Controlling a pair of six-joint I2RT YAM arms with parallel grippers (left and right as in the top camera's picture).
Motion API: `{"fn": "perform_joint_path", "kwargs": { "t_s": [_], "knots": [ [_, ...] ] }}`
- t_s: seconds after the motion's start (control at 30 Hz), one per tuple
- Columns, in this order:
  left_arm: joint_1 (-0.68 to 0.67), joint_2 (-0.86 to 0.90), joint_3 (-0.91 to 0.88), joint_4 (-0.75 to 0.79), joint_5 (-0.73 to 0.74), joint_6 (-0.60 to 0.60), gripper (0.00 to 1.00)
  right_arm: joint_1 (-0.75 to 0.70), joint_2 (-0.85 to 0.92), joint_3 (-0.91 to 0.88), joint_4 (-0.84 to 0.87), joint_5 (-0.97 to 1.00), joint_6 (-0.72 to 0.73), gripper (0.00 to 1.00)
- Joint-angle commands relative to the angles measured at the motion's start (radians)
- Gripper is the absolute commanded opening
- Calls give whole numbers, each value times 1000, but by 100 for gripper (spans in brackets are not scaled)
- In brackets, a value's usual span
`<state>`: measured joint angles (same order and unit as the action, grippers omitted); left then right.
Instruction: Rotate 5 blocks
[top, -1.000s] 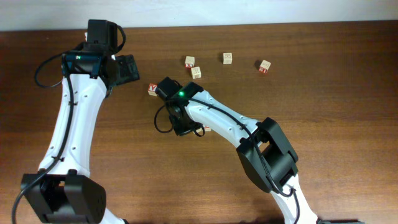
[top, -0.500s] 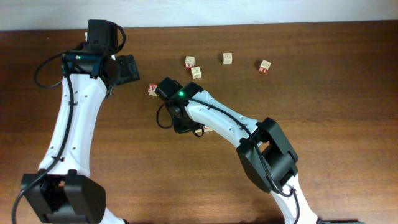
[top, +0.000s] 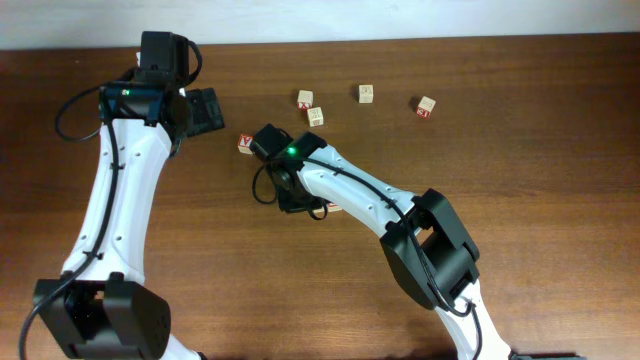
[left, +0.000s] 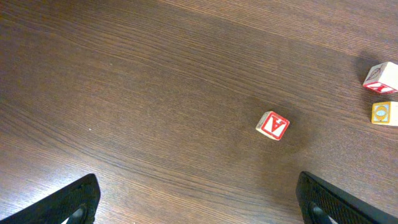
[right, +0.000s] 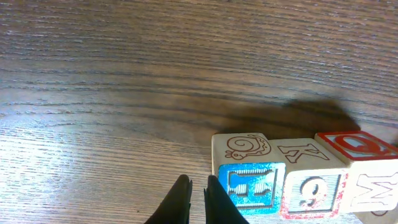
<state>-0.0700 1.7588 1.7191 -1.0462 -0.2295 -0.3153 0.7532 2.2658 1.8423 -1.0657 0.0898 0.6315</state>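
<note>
Dark brown, grained table (right: 124, 68) here; a pale blue-faced block (right: 251, 186), a red-marked 9 block (right: 310, 194), and a red-and-white A cube (left: 273, 126).

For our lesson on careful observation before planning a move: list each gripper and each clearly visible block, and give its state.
left gripper: open wide, empty.
right gripper: shut, holding nothing, next to the blue-faced block.
blue-faced block: resting flat, touching the "9" block.
"9" block: resting flat, between two neighbours in a row.
red-letter cube: resting flat, alone, untouched.

Block row (right: 305, 180) partly below frame edge; overhead, probably mostly under right arm (top: 350, 185).
</note>
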Motion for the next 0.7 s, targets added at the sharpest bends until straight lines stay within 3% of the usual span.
{"fn": "perform_joint_path", "kwargs": {
  "t_s": [0.0,0.57,0.67],
  "knots": [
    [1,8,20,2,-14,-14,99,-16,15,-10,-1,20,36,11],
    [1,8,20,2,-14,-14,99,-58,-39,35,-62,-31,35,12],
    [1,8,20,2,-14,-14,99,-76,-46,48,-72,-34,31,27]
  ]
}}
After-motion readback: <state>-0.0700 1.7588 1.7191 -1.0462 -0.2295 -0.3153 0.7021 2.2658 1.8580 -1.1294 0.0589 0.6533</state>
